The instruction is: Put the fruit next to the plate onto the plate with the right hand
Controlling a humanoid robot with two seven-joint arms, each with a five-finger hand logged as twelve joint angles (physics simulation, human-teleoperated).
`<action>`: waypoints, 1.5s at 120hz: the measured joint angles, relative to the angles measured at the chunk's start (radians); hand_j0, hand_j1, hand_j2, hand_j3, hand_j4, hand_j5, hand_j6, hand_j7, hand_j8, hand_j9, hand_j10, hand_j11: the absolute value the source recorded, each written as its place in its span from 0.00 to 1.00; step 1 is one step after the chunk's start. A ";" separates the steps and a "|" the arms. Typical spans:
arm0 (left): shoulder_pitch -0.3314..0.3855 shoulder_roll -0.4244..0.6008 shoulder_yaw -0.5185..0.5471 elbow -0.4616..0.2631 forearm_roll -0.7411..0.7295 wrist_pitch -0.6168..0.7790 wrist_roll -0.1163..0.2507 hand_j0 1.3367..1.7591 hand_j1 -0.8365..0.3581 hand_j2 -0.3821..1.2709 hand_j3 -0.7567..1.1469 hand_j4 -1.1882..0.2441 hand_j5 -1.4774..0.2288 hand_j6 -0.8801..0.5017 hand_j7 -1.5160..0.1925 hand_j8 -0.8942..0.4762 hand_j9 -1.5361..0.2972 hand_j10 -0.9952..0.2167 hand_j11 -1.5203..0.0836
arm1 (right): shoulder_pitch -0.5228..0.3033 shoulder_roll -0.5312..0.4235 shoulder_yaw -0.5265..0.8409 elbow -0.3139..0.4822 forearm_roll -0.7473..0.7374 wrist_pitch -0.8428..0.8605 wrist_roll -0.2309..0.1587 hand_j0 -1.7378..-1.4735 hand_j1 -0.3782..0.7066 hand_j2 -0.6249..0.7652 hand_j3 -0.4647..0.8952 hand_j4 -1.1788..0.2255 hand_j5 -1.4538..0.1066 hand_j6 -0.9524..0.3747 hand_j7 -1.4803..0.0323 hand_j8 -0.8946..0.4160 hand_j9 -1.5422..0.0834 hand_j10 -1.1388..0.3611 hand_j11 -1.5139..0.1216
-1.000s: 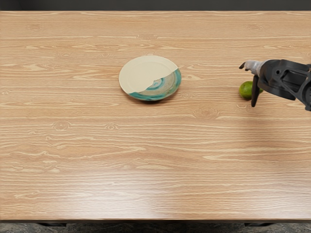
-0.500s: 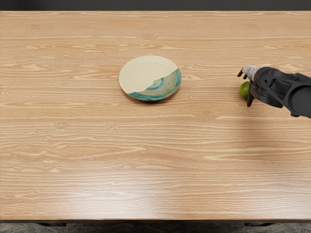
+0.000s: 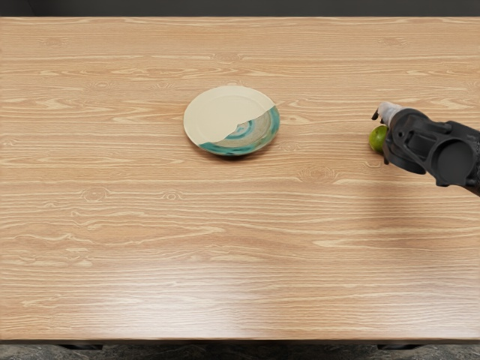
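Note:
A small green lime lies on the wooden table, well to the right of the plate. The plate is round, cream on its upper left and teal-banded on its lower right, and sits near the table's middle. My right hand, dark with a pale fingertip on top, comes in from the right edge and is wrapped over the lime, hiding all but the fruit's left edge. The lime still rests on the table. My left arm does not show.
The light wood table fills the view, with bare surface between the lime and the plate. Its far edge runs along the top, its near edge along the bottom.
My right hand has dropped onto the lime and its fingers have closed in around it, covering more of the fruit. The lime and the plate have stayed where they were.

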 joint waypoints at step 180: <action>0.000 0.000 0.000 0.000 0.000 0.000 0.000 0.76 0.98 0.23 0.40 0.82 0.85 0.63 0.88 0.64 0.83 0.81 0.94 | 0.283 0.285 -0.114 -0.131 0.091 0.039 0.054 0.33 0.60 0.52 0.34 0.57 0.29 0.53 0.35 0.54 0.34 0.47 0.32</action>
